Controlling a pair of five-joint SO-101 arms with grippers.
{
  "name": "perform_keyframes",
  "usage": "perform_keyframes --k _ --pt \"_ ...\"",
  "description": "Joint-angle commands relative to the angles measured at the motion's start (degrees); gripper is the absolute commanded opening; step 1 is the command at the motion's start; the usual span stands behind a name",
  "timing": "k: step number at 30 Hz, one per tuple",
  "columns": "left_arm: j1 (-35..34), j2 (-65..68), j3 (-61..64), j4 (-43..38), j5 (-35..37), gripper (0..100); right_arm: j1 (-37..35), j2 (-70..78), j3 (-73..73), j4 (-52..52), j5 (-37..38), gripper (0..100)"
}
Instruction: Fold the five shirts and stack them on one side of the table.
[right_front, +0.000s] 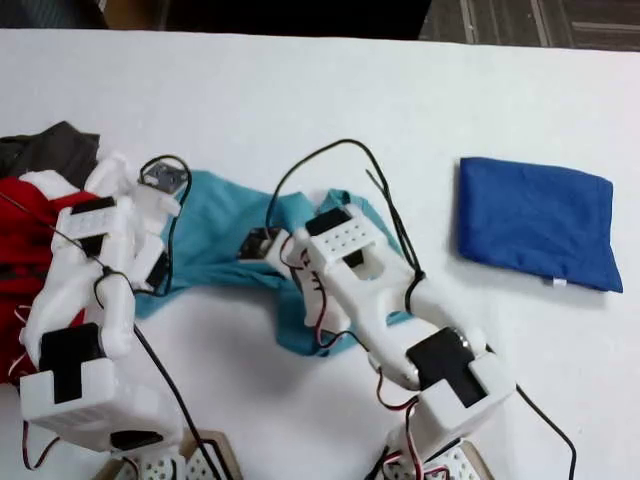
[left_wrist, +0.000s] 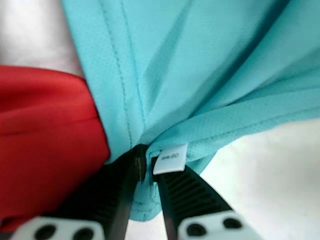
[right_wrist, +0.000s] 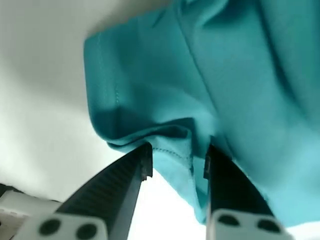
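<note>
Pinching the teal shirt (right_front: 222, 232): left tool (left_wrist: 148, 167) and right tool (right_wrist: 176, 161).

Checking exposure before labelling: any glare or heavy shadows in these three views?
High view: even light on the table, soft shadows beside the arms, no glare. Left wrist view: bare table beside the teal shirt washes out white. Right wrist view: dark shadow in the shirt's fold at the right gripper, table pale grey.
</note>
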Motion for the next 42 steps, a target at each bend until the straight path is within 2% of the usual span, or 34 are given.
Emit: perform_keyframes --k 1,5,12,20,27,31,33,42 --pt "-0.09 -0.26 -0.13 -0.7 0.35 3 0.04 -0.22 -0.26 -0.48 -0.18 15.9" --pt "-0.09 -0.26 -0.13 -0.7 0.35 3 0.13 -0.31 -0.35 -0.57 -0.26 1.5" --pt "-0.09 -0.26 -0.13 -0.7 0.35 3 0.13 -2.42 -0.53 -0.48 -0.26 2.0" --pt "-0.09 -0.26 -0.13 -0.62 0.35 3 0.22 -12.97 -0.44 3.91 -0.26 2.0" --pt "-0.09 -0.26 -0.13 -0.62 0.35 3 5.23 -11.91 -0.44 -0.4 -0.26 2.2" --pt "-0.09 -0.26 -0.13 -0.62 0.35 3 5.58 -8.13 -0.44 -1.19 -0.35 9.8" --pt "-0.09 -0.26 -0.13 -0.62 0.35 3 5.05 -6.9 -0.44 -1.27 -1.49 13.3" --pt "-0.09 -0.26 -0.13 -0.7 0.35 3 -1.19 -6.02 -0.44 -1.27 -3.34 9.9"
